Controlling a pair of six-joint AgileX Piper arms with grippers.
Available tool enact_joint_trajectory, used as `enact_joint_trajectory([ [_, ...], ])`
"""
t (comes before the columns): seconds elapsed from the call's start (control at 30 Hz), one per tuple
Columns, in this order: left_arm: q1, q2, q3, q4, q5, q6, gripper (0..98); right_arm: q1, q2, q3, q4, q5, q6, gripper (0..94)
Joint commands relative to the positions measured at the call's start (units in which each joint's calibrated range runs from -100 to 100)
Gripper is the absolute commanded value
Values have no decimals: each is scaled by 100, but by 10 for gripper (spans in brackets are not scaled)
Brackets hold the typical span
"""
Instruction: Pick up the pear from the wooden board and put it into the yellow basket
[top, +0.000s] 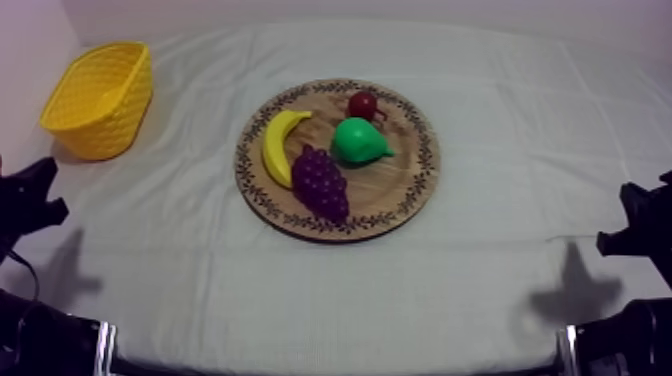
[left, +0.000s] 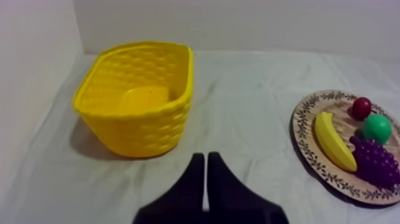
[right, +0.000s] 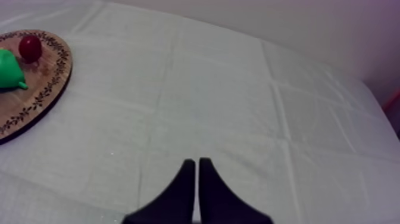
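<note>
Judging by the layout, the task has not begun. The pear (top: 360, 141) lies on the wooden board (top: 426, 170) among the banana (top: 277, 146), the bunch of grapes (top: 322, 183) and the small red fruit (top: 362, 104). The yellow basket (left: 143, 128) stands empty on the tabletop, well apart to the left. The left hand (left: 206, 159) and right hand (right: 196, 162) are closed on nothing. Next, one hand must reach over, open and straddle the pear.

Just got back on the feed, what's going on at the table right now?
Nothing is being handled. The left gripper and right gripper are both shut on nothing, away from the fruit. The pear lies on the wooden board with the banana, grapes and small red fruit. The yellow basket holds no fruit.
</note>
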Motion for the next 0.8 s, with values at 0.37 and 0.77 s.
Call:
enact_joint_trajectory([
  [0.37, 175, 2741, -3546, 209, 1103, -829, 0, -2, -1, -1, 0, 0, 3, 3],
  [0.77, 567, 4754, -6383, 191, 2435, -1195, 53, -2, -1, -1, 0, 0, 3, 3],
])
